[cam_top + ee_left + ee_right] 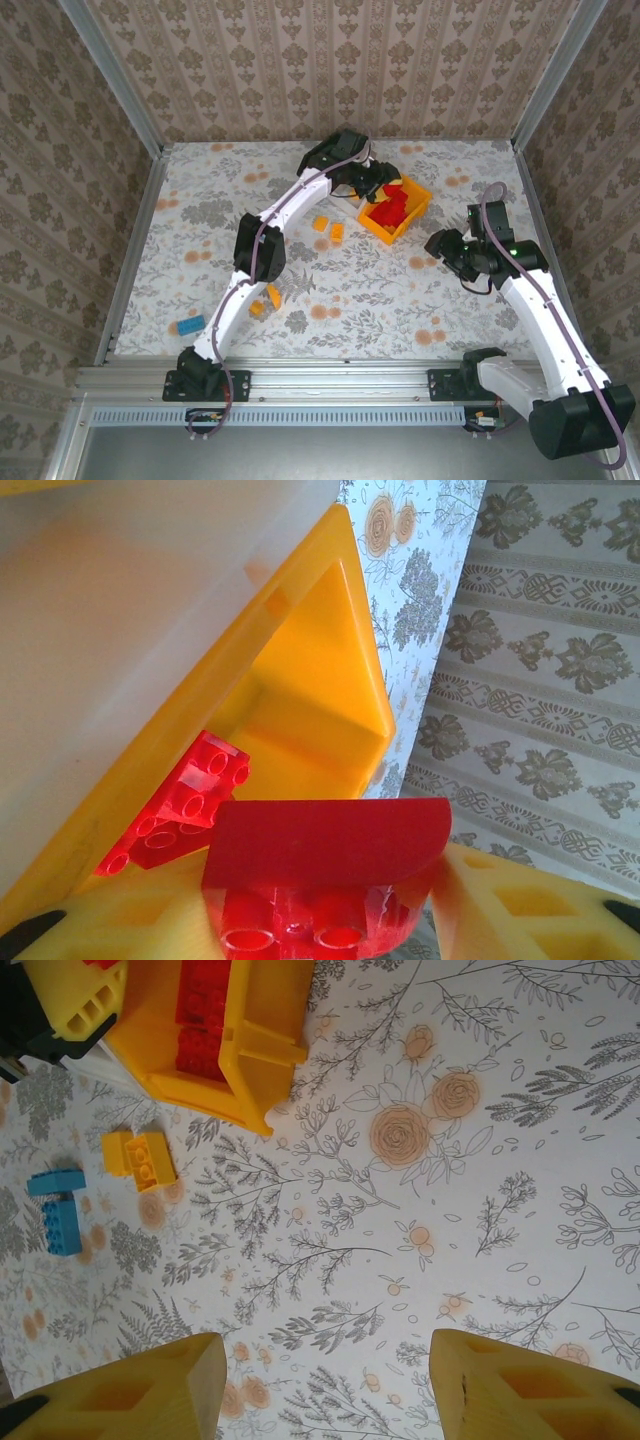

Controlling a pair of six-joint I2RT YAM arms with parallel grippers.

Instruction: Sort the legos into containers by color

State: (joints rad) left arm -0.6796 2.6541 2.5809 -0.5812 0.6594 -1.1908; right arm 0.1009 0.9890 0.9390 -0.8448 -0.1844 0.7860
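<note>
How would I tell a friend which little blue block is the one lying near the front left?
Start at the flowered tabletop and go to its near-left corner, beside the left arm's base. There lies a small flat blue plastic brick. Its nearest neighbours, two small plastic bricks to its right, are orange-yellow.

Lighting: bright, even, diffuse. Shadows: faint and soft on the table [400, 300]. Left wrist view: near white bin [120, 630] washed out, blurred.
</note>
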